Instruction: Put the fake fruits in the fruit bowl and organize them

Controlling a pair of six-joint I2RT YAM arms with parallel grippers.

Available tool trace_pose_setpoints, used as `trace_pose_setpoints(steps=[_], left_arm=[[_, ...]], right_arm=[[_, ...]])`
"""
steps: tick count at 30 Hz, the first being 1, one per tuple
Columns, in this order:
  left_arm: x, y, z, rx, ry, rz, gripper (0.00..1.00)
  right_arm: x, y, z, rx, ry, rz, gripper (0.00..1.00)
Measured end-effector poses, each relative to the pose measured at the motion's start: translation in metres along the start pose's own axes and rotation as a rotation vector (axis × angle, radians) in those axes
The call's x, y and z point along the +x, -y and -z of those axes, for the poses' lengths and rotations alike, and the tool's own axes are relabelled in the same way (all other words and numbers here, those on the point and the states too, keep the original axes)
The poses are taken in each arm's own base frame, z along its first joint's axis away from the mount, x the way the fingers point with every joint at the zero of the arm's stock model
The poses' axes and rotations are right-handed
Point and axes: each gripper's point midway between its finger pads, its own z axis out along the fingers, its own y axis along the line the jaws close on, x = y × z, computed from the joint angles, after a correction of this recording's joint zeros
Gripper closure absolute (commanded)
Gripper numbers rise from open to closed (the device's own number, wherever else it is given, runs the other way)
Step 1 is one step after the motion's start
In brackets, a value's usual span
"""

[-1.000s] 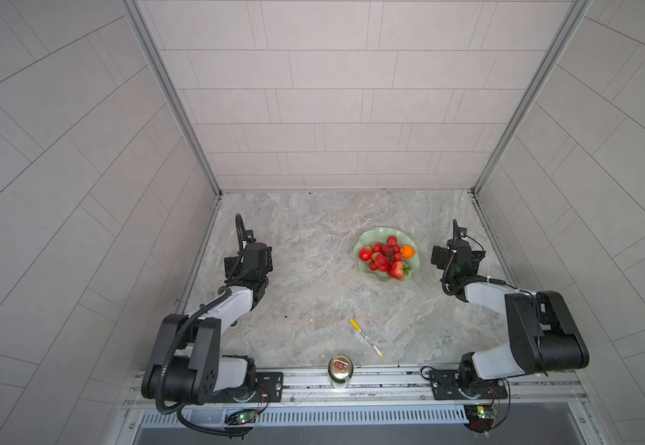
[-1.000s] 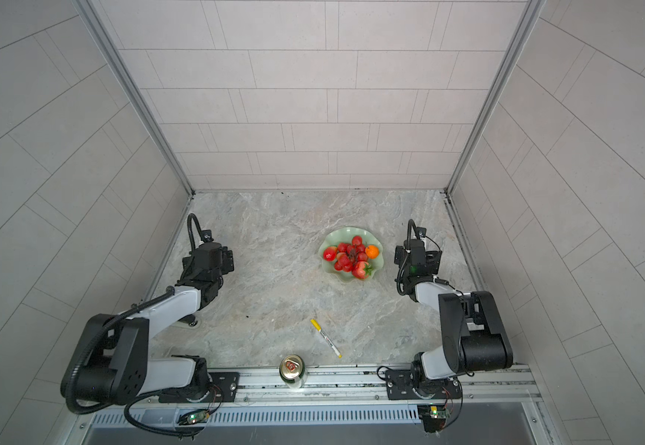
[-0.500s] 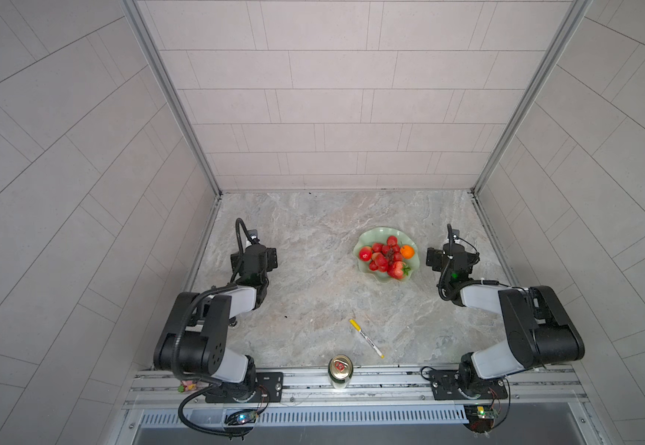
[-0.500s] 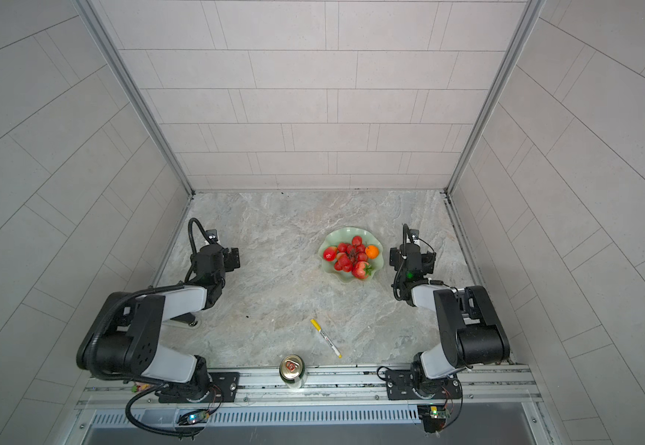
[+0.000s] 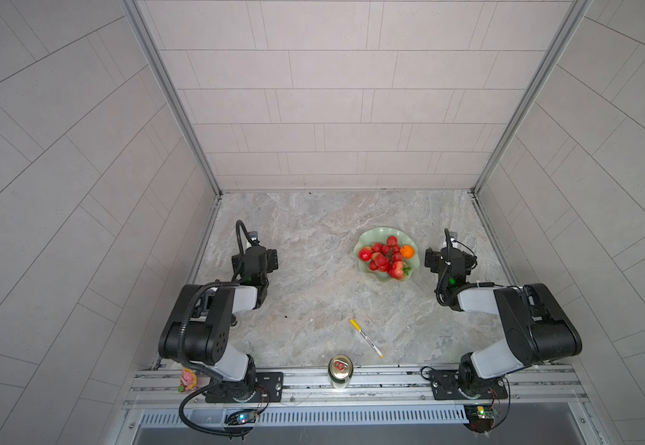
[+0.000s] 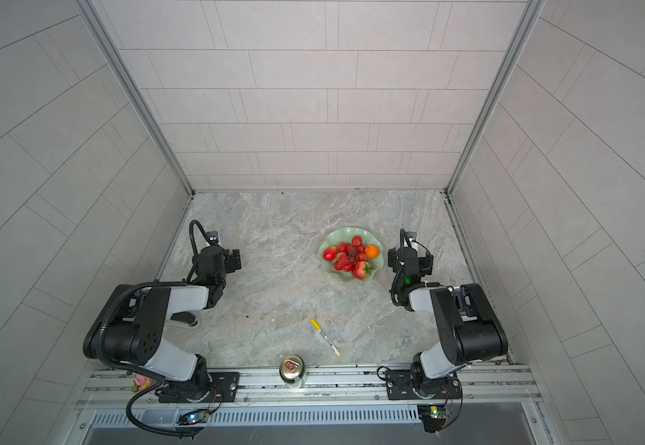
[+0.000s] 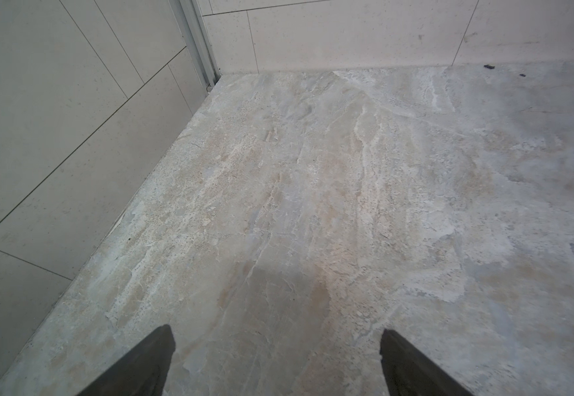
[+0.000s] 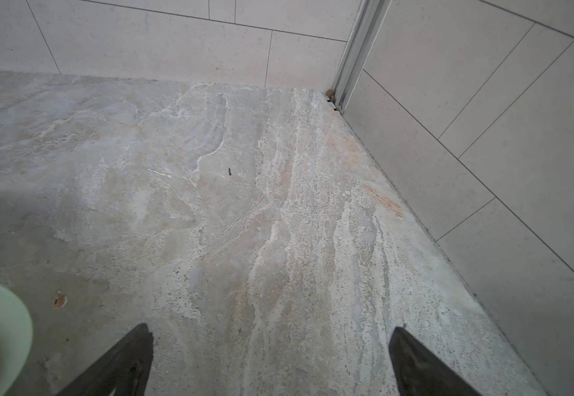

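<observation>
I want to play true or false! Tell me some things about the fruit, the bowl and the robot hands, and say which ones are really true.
1. All the fake fruits lie inside the fruit bowl. True.
2. The right gripper is holding the small orange. False: it is open and empty, and the small orange sits in the fruit bowl.
3. The marker pen lies on the table between the fruit bowl and the drink can. True.
4. The drink can lies on its side. False: it stands upright.
5. The left gripper is shut. False: its jaws stand apart with nothing between them.
</observation>
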Motion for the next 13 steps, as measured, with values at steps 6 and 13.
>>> trace_pose_setpoints(steps=[6,13], left_arm=[[-0.0022,0.0001,0.0,0.0,0.009,0.004,0.0],[-0.0028,0.0001,0.0,0.0,0.011,0.005,0.0]], right_arm=[[-0.0002,0.0004,0.0003,0.001,0.004,-0.002,0.0],[-0.0001,-0.0007,0.0007,0.001,0.004,0.004,0.0]])
